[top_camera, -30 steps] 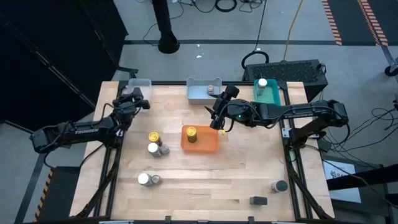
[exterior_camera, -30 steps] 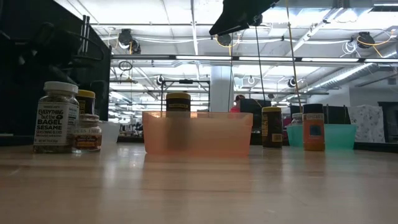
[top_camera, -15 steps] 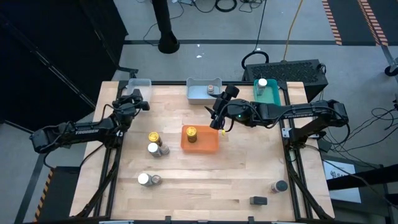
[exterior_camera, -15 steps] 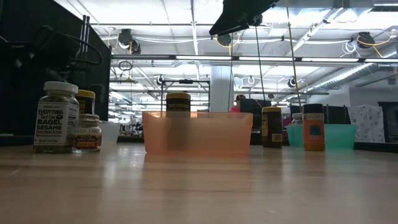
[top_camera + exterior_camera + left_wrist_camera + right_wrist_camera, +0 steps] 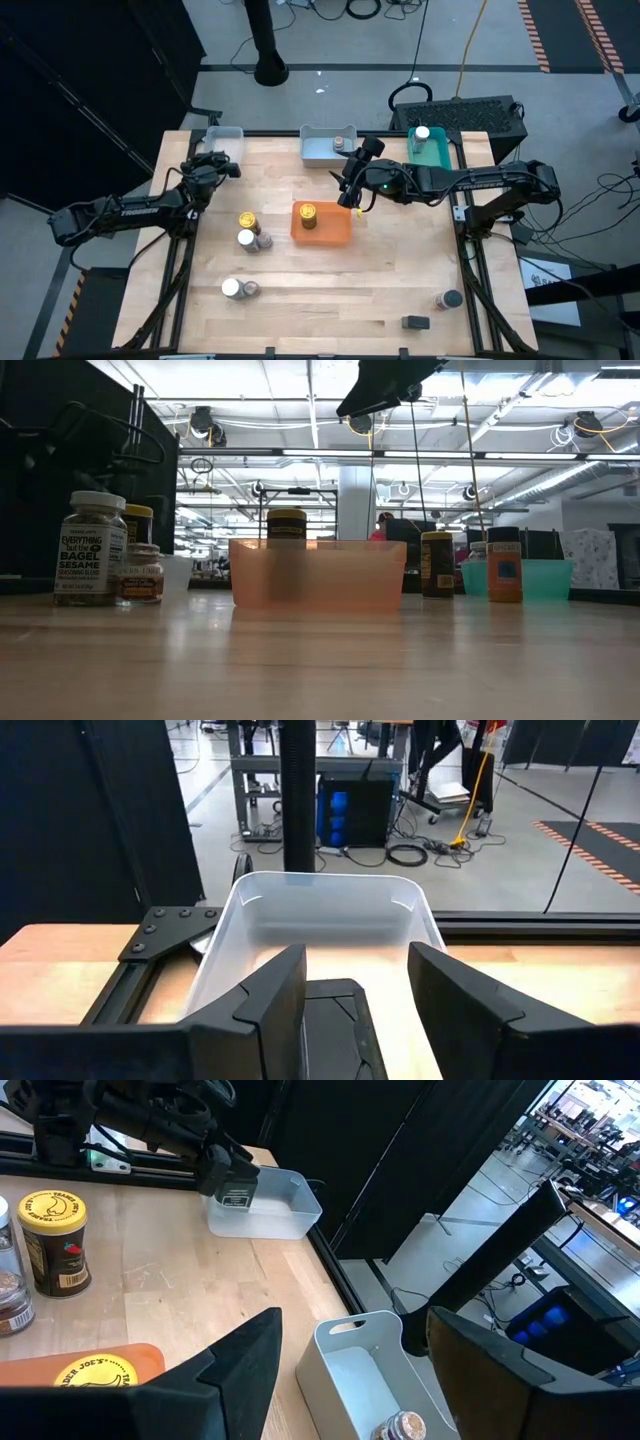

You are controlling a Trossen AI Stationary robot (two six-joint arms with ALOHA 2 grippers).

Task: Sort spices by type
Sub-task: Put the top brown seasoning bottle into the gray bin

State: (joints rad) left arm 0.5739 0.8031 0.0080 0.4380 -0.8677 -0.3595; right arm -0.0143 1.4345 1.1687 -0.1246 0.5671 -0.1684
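Near edge of bench [image 5: 330, 300]: a dark block [image 5: 415, 323] and a dark-lid jar [image 5: 448, 299] at the right corner, a white-lid jar [image 5: 232, 288] with a small jar touching it at left-centre. Farther in: a white-lid jar [image 5: 246, 239], a yellow-lid jar [image 5: 248, 220] and a small brown one bunched together.

Mid-bench: orange tray [image 5: 335, 232] holds one yellow-lid jar [image 5: 308, 212], upright at its left end.

Right pincer [image 5: 352, 193] hangs above the tray's far right corner, released, nothing between the fingers.

Left pincer [image 5: 224, 164] sits at the far left, just short of the clear tray [image 5: 325, 910], part open, with another dark block between its fingers.

Far edge: grey tray [image 5: 320, 150] with one small jar [image 5: 339, 141] at its right end, teal tray [image 5: 432, 150] with a white-lid jar [image 5: 423, 133].
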